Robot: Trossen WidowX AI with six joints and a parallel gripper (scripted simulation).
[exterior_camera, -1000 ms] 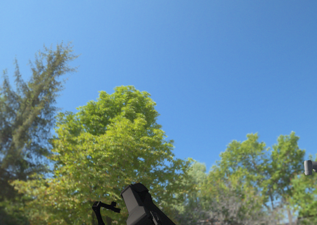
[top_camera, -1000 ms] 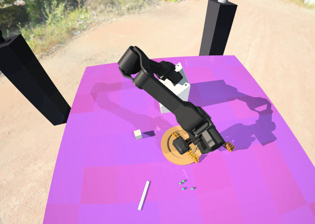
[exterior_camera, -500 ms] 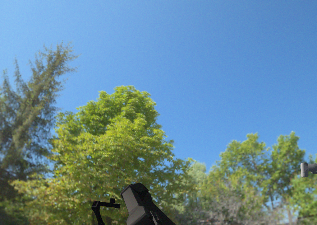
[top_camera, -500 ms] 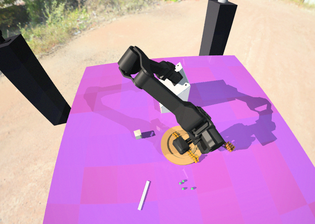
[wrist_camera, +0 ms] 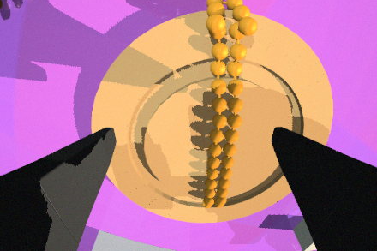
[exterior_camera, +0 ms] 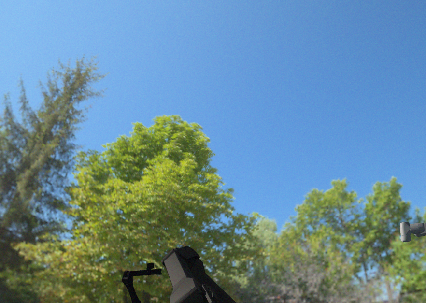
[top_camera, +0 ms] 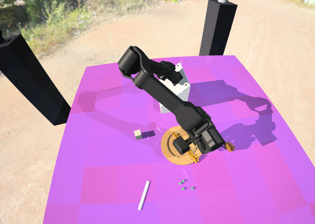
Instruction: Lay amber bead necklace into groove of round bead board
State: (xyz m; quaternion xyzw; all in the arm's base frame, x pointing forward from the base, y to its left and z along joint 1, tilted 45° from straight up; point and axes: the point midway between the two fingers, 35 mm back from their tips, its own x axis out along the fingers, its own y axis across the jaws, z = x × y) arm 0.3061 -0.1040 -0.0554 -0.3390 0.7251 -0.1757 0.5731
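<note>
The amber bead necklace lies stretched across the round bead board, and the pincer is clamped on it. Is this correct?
Not clamped: the wrist view shows the pincer open, its fingers apart on either side of the necklace.

Top and wrist sharing board

Outdoors, a magenta-and-violet patchwork tabletop [top_camera: 114, 185] stands before pale, sandy ground [top_camera: 152, 25]. Scrubby greenery [top_camera: 60, 15] borders the far left; leafy trees [exterior_camera: 148, 189] rise under clear blue sky [exterior_camera: 275, 69], and sunlight casts crisp shadows.
</note>
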